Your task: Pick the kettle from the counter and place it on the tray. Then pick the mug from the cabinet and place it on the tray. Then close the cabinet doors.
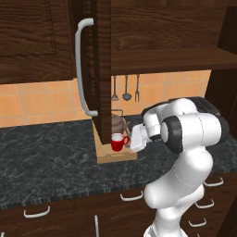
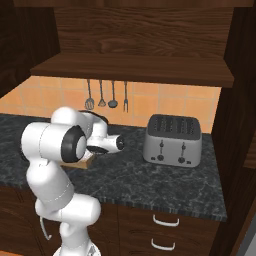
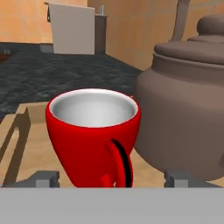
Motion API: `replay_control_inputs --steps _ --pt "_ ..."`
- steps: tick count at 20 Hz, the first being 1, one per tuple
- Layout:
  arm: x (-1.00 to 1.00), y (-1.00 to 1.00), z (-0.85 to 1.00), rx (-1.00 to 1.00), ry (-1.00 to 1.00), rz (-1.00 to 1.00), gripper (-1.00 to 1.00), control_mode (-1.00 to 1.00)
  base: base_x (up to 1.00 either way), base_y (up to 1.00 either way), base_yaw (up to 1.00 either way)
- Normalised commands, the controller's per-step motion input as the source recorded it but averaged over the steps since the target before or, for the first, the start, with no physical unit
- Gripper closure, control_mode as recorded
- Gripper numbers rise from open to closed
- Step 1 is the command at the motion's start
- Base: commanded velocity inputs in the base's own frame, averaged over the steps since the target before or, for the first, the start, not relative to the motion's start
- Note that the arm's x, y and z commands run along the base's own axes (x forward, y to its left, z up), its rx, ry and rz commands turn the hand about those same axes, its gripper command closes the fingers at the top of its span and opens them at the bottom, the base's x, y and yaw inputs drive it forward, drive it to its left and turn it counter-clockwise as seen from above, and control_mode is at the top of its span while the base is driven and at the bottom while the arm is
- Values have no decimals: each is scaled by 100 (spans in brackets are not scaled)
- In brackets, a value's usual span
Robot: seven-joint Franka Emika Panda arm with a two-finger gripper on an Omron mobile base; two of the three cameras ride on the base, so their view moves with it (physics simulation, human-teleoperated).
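Red mug (image 3: 92,131) centre frame on tray (image 3: 17,144), kettle (image 3: 183,109) at right beside it, gripper (image 3: 111,179) spread wide around mug.

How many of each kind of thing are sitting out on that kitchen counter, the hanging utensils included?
Mug: 1
Kettle: 1
Tray: 1
Toaster: 1
Hanging utensils: 4
Total: 8

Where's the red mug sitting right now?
The small bright red mug stands upright on the light tan wooden tray on the dark marbled counter, just in front of the squat brownish-grey kettle, below the open cabinet door.
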Motion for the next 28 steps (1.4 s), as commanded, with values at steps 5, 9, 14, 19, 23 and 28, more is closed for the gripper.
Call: replay_control_inputs --steps 5,9,14,19,23,28 --pt "-49 -12 30 2 -2 -9 -100 -100 0 0 0" --pt "-45 -20 65 0 -10 -12 -100 -100 0 0 0" --pt "-48 -24 83 0 -14 -11 -100 -100 0 0 0" --pt "-44 -30 89 0 -13 -10 -100 -100 0 0 0" --pt "-53 -26 85 0 -10 -12 -100 -100 0 0 0" --pt "-60 -24 85 0 -5 -16 -100 -100 0 0 0"
